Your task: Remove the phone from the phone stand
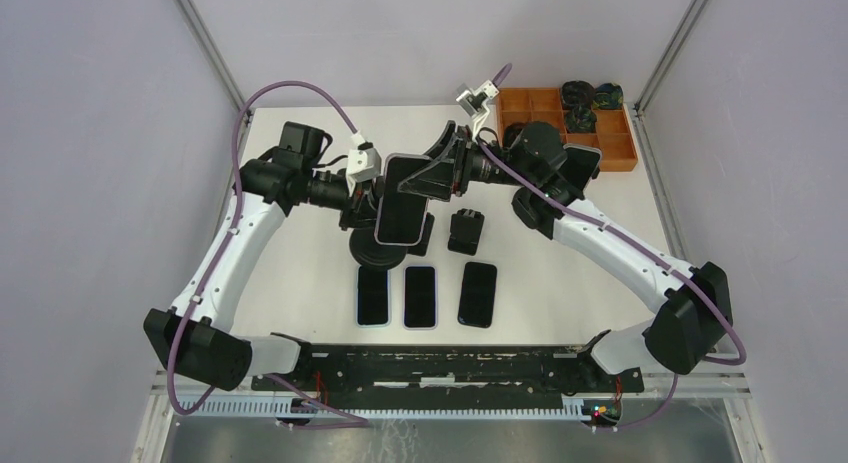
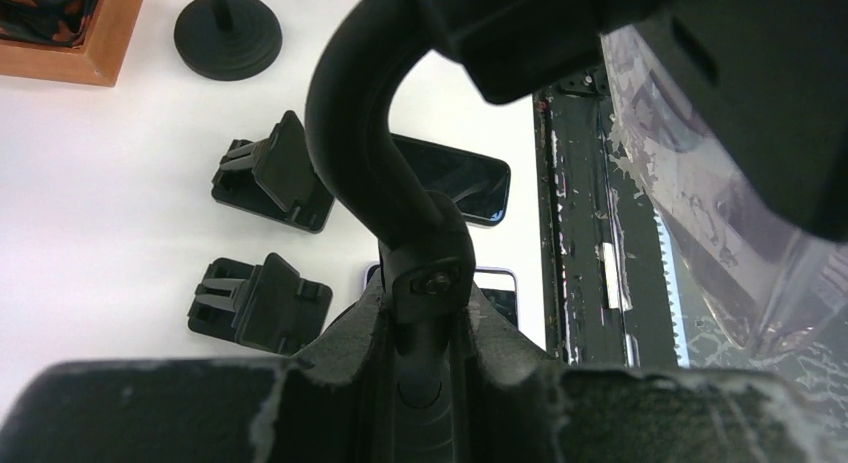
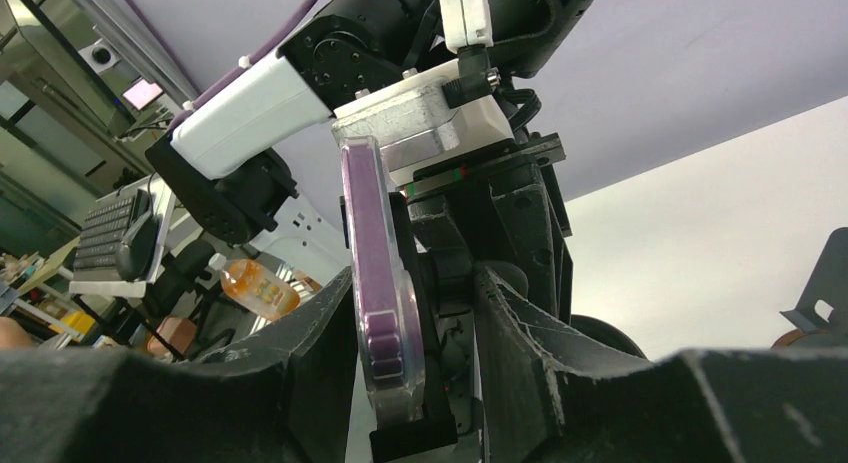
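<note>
The phone (image 1: 398, 218), dark-screened in a purple case, sits upright in the cradle of the black phone stand, whose round base (image 1: 375, 251) is held up above the white table. My left gripper (image 1: 362, 198) is shut on the stand's curved neck (image 2: 360, 133), which runs up from between its fingers (image 2: 330, 343) in the left wrist view. My right gripper (image 1: 425, 178) reaches in from the right. In the right wrist view the phone (image 3: 378, 283) is edge-on between its open jaws, with the left finger (image 3: 300, 373) close against the screen side and the right finger (image 3: 530, 363) behind the cradle.
Three phones lie flat in a row (image 1: 420, 296) in front of the stand. Two small black folding stands (image 1: 465, 230) (image 2: 255, 303) sit beside it. A wooden compartment tray (image 1: 618, 165) is at the back right. Another round-based stand (image 2: 228, 38) stands near it.
</note>
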Robot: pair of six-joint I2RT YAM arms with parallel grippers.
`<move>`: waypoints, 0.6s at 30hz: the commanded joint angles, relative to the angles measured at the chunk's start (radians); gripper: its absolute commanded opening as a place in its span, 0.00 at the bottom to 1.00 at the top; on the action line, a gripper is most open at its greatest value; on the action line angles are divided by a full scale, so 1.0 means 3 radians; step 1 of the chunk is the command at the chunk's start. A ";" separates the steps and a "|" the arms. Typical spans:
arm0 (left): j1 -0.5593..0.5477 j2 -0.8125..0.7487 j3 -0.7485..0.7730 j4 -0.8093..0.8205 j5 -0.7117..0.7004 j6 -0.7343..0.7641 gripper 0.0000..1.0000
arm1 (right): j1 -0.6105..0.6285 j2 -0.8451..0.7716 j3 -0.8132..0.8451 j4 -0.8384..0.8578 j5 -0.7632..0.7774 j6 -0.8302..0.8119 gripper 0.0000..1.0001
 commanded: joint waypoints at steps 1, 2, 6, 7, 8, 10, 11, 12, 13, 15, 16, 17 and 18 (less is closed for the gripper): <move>0.0006 -0.0060 0.0172 -0.0128 0.0089 0.0218 0.02 | 0.0011 -0.0032 0.0261 0.0184 -0.0214 -0.0029 0.49; 0.0006 -0.0061 0.0172 -0.0158 0.0084 0.0240 0.02 | 0.0013 -0.0022 0.0276 0.0177 -0.0219 -0.0030 0.49; 0.0007 -0.0061 0.0168 -0.0243 0.0073 0.0307 0.02 | 0.0010 -0.0011 0.0349 0.0152 -0.0245 -0.0039 0.46; 0.0006 -0.0063 0.0167 -0.0260 0.0070 0.0322 0.02 | 0.0006 -0.0014 0.0362 0.0147 -0.0246 -0.0042 0.45; 0.0006 -0.0066 0.0166 -0.0268 0.0068 0.0330 0.02 | 0.0000 -0.0020 0.0369 0.0144 -0.0246 -0.0048 0.45; 0.0006 -0.0066 0.0160 -0.0278 0.0061 0.0334 0.02 | -0.0001 -0.0044 0.0378 0.0136 -0.0246 -0.0061 0.46; 0.0008 -0.0065 0.0157 -0.0280 0.0060 0.0336 0.02 | -0.0008 -0.0054 0.0382 0.0134 -0.0249 -0.0066 0.47; 0.0006 -0.0062 0.0161 -0.0278 0.0060 0.0337 0.02 | -0.0008 -0.0066 0.0383 0.0117 -0.0255 -0.0082 0.48; 0.0006 -0.0064 0.0170 -0.0278 0.0063 0.0332 0.02 | -0.0015 -0.0081 0.0383 0.0104 -0.0256 -0.0102 0.49; 0.0008 -0.0065 0.0172 -0.0281 0.0070 0.0327 0.02 | -0.0035 -0.0110 0.0377 0.0059 -0.0251 -0.0145 0.53; 0.0006 -0.0066 0.0173 -0.0285 0.0068 0.0327 0.02 | -0.0047 -0.0123 0.0371 0.0057 -0.0251 -0.0150 0.54; 0.0006 -0.0066 0.0178 -0.0290 0.0073 0.0330 0.02 | -0.0049 -0.0136 0.0371 0.0054 -0.0251 -0.0153 0.56; 0.0006 -0.0066 0.0177 -0.0293 0.0071 0.0327 0.02 | -0.0056 -0.0146 0.0365 0.0057 -0.0251 -0.0154 0.57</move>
